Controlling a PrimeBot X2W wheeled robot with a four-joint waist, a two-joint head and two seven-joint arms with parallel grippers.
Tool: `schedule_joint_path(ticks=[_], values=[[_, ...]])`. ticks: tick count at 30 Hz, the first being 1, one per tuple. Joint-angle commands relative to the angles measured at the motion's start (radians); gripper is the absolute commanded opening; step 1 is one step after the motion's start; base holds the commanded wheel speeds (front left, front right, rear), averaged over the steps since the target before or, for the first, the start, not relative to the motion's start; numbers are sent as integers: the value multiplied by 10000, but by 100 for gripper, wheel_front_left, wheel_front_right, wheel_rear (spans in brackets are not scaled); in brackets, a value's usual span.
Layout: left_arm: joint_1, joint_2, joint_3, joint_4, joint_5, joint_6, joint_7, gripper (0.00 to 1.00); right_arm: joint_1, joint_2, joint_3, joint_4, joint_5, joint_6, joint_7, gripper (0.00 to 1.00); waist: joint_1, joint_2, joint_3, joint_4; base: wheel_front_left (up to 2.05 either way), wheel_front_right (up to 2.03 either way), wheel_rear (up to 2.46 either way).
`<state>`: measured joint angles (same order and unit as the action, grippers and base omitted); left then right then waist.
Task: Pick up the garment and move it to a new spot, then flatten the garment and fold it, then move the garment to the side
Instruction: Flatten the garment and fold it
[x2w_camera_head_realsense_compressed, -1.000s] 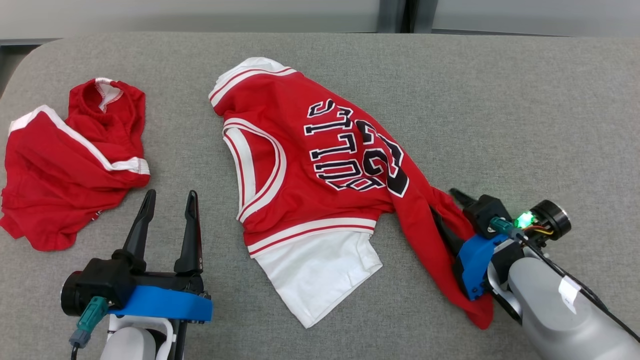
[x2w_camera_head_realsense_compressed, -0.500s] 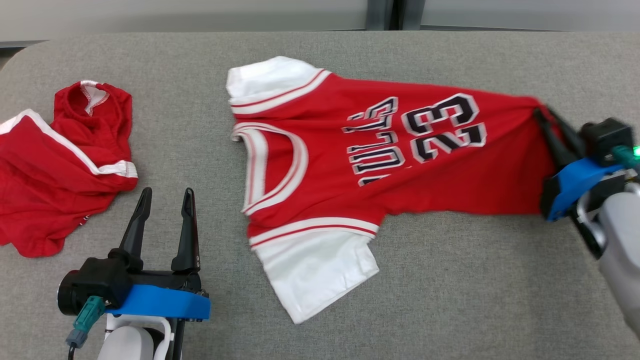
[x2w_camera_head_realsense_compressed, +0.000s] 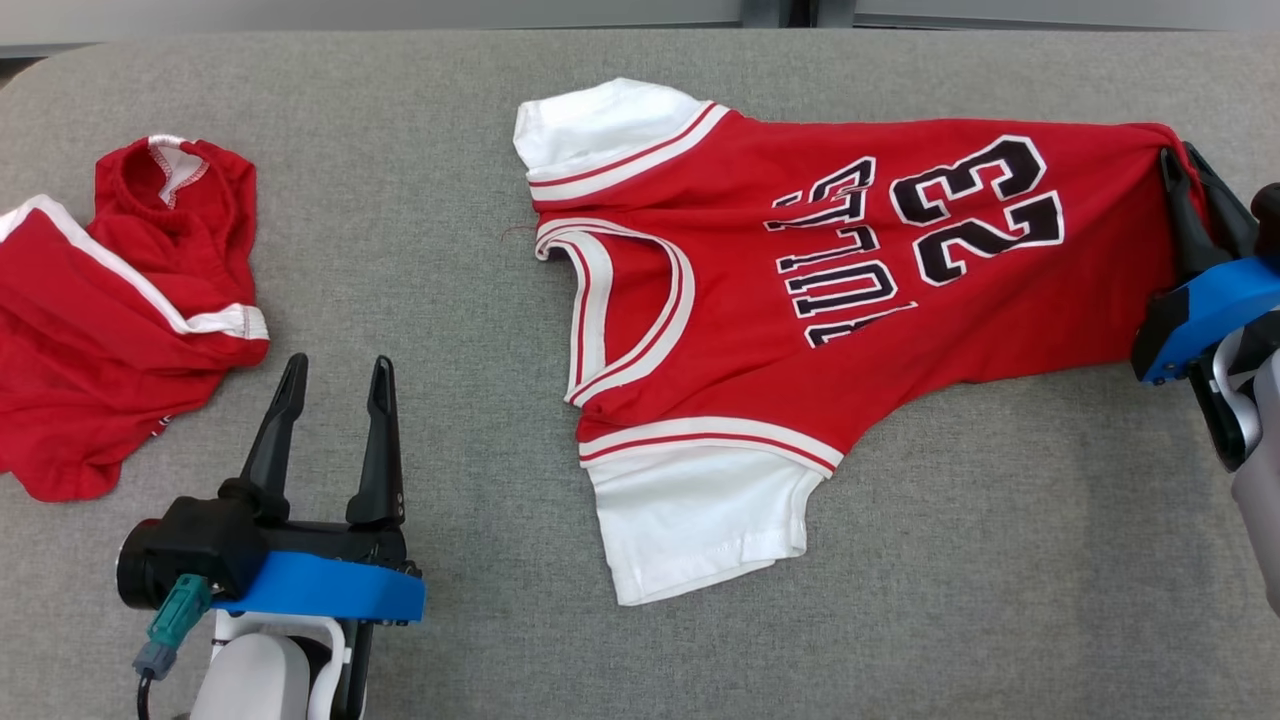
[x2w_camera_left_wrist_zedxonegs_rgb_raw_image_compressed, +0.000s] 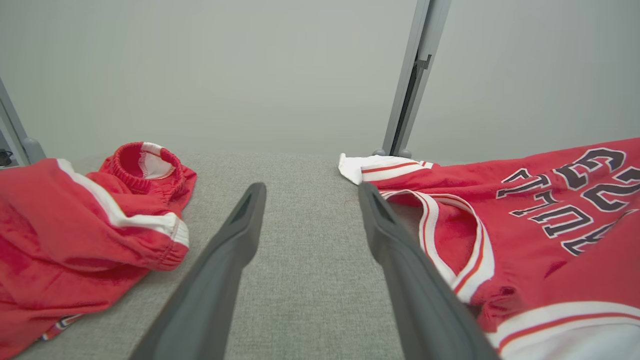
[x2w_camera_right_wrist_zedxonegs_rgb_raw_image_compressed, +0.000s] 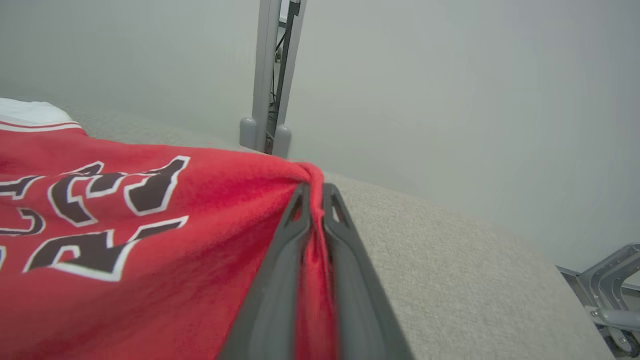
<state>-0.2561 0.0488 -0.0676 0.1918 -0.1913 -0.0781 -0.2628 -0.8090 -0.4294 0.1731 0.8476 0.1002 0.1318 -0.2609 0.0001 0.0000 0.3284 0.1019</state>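
The garment (x2w_camera_head_realsense_compressed: 800, 300) is a red basketball jersey with white sleeves, black lettering and the number 23. It lies stretched across the grey table, neck opening toward the left. My right gripper (x2w_camera_head_realsense_compressed: 1180, 165) is shut on the garment's hem corner at the far right, and the red cloth is pinched between its fingers (x2w_camera_right_wrist_zedxonegs_rgb_raw_image_compressed: 280, 280). The garment (x2w_camera_right_wrist_zedxonegs_rgb_raw_image_compressed: 125, 240) slopes down and away from that grip. Near the front left my left gripper (x2w_camera_head_realsense_compressed: 335, 375) stands open above bare table, apart from the garment (x2w_camera_left_wrist_zedxonegs_rgb_raw_image_compressed: 525, 225), whose neckline is to the right of its fingers (x2w_camera_left_wrist_zedxonegs_rgb_raw_image_compressed: 400, 260).
Red shorts (x2w_camera_head_realsense_compressed: 110, 310) with white trim lie crumpled at the table's left edge, also in the left wrist view (x2w_camera_left_wrist_zedxonegs_rgb_raw_image_compressed: 85, 220). The grey cloth-covered table (x2w_camera_head_realsense_compressed: 1000, 560) has free room in front of the garment. A pale wall with a grey post (x2w_camera_right_wrist_zedxonegs_rgb_raw_image_compressed: 270, 75) stands behind.
My right gripper shut on the garment's hem and pulled it up and to the far right, stretching the crumpled jersey out. The head view shifted too. The left gripper stayed put.
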Motion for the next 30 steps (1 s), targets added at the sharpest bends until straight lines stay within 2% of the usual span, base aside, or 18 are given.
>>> schedule_joint_path(ticks=[1, 4, 10, 15, 24, 30], values=[[-113, 33, 9, -36, 47, -7, -29, 100, -252, 48, -176, 236, -32, -21, -35, 100, -1, 0, 43, 9, 0, 0, 0], [-169, 33, -6, -27, 89, -24, -29, 100, -458, 92, -603, 333, -188, -19, -46, 100, -1, 0, 73, 4, 0, 0, 0], [-56, 33, 72, -35, 199, -29, -29, 100, 467, 517, -1723, -1392, -465, -19, -51, 100, -1, 0, -114, -206, 0, 0, 0], [107, 33, 108, -46, 287, -62, -29, 100, 1682, 1006, -2175, -3181, -412, -19, -54, 100, -1, 0, -400, -462, 0, 0, 0], [537, 33, 286, -24, 451, -132, -29, 100, 4397, 2120, -2527, -6015, -99, -16, -52, 100, -1, 0, -1038, -871, 0, 0, 0], [735, 34, 340, 20, 519, -181, -29, 100, 5715, 2725, -2691, -6937, -70, -15, -53, 100, -1, 0, -1309, -954, 0, 0, 0]])
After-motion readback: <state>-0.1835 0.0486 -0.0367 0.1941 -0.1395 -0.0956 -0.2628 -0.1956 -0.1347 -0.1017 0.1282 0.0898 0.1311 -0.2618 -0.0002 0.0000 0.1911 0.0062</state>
